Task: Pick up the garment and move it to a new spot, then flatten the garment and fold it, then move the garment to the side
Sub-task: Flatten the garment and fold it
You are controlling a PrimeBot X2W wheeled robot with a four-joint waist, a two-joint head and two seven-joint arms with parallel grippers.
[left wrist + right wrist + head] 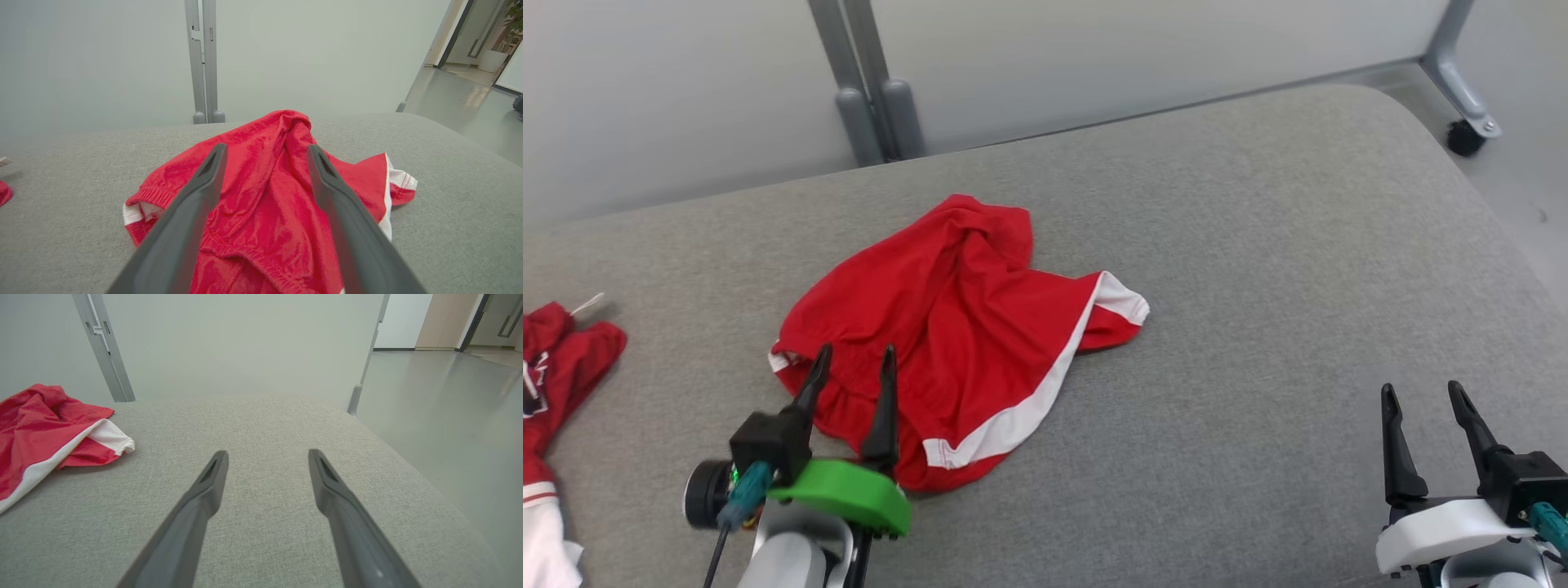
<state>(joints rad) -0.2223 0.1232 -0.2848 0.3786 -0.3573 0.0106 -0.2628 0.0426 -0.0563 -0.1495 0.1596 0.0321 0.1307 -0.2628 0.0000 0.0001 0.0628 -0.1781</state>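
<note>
Grey cloth covers the padded table point(1258, 286), and the red shorts point(947, 327) lie crumpled on it, left of its middle and back from the near edge, with white trim along one leg. Over the waistband end hangs the left gripper point(857, 351), jaws wide, nothing pinched between them. Well apart, near the table's near right corner, the right gripper point(1421, 388) stands over bare cloth, jaws wide too. Another red and white garment point(564, 359) lies at the left edge. Beyond the far edge rises a grey post point(874, 98).
</note>
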